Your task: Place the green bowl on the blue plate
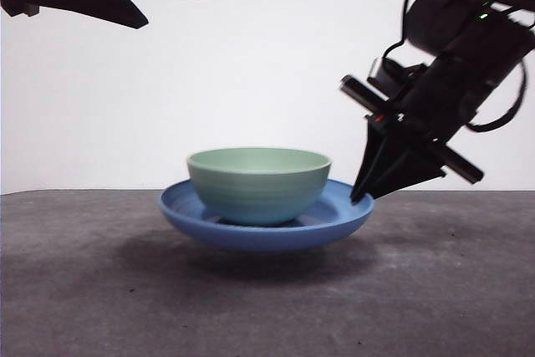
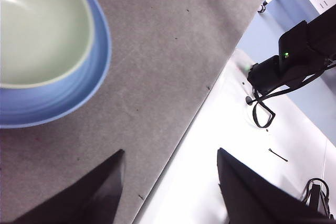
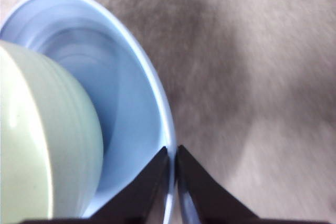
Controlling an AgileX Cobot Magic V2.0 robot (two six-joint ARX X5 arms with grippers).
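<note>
Looks like you're basically wrapping this one up: the green bowl [image 1: 258,183] is sitting upright inside the blue plate [image 1: 347,211], roughly centred. Your right gripper [image 3: 172,153] is pinching the plate's rim, jaws nearly closed with just that thin edge between them, and the bowl is sitting just beyond the tips. Judging from that, you're only needing to lower the plate to the table, let go of the rim and lift away without dragging the plate. Your left gripper [image 2: 170,174] is hanging partly open and empty, well off to the side. No readable labels or writing anywhere.
</note>
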